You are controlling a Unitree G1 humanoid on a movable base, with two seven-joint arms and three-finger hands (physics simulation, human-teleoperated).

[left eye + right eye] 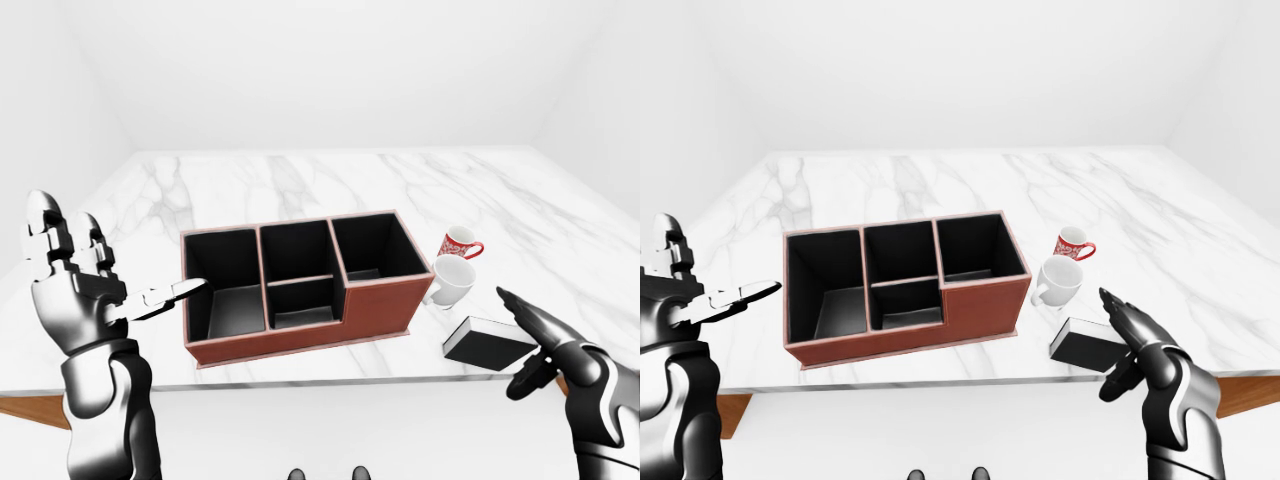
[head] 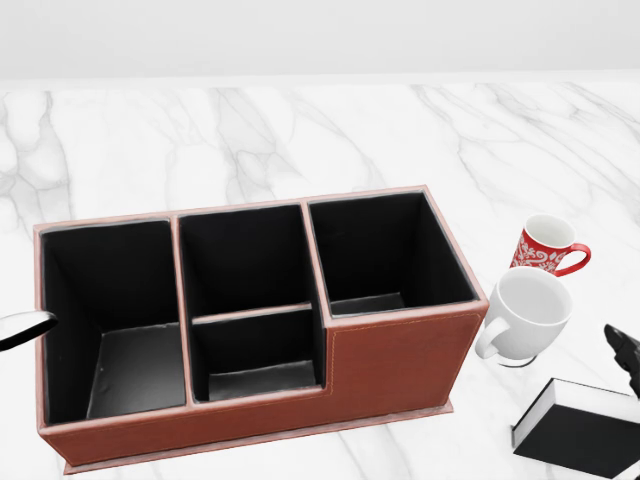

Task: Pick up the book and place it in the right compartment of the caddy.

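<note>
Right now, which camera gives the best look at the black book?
The left-eye view: the whole book lies flat on the marble, right of the caddy and below the white mug. The right-eye view shows it too, with the right hand crowding its edge. The head view cuts it off at the bottom right corner.
</note>
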